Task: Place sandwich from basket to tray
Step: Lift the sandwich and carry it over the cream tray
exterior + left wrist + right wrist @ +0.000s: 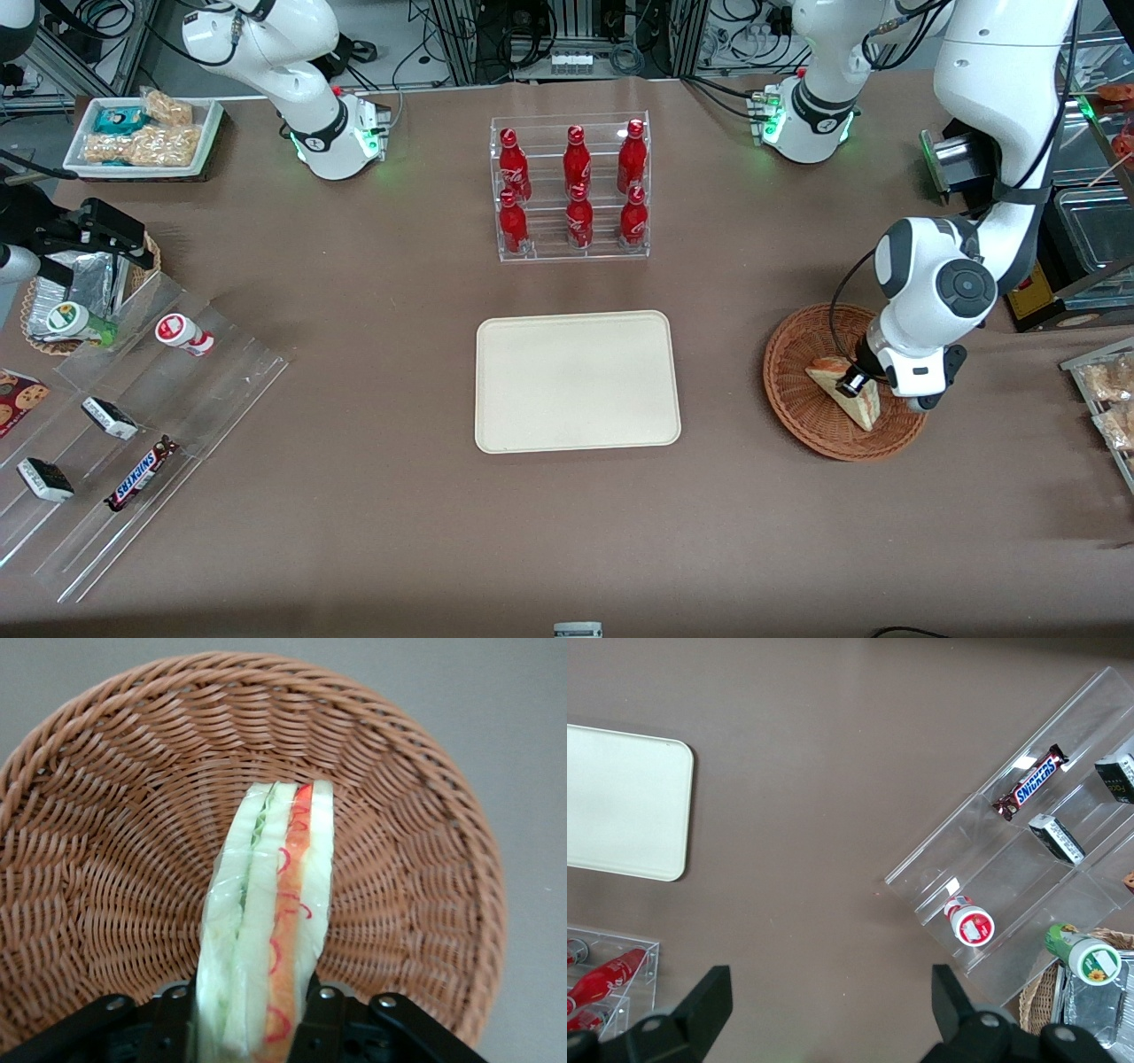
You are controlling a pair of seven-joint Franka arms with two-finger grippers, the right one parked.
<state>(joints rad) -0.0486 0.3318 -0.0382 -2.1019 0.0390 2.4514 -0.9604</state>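
The sandwich (pixel 846 392), a pale bread wedge with red, orange and green filling, stands on its edge in the round reddish-brown wicker basket (pixel 793 403) toward the working arm's end of the table. My left gripper (pixel 861 385) is down in the basket and shut on the sandwich. In the left wrist view the sandwich (pixel 270 912) sits squeezed between the two black fingers (pixel 330 1019), with the basket (pixel 115 859) weave under it. The cream-beige tray (pixel 578 383) lies flat and bare at the table's middle.
A clear rack of red bottles (pixel 571 188) stands farther from the front camera than the tray. A clear stepped display (pixel 133 425) with snack bars lies toward the parked arm's end. Bagged pastries (pixel 1107 390) sit at the working arm's edge.
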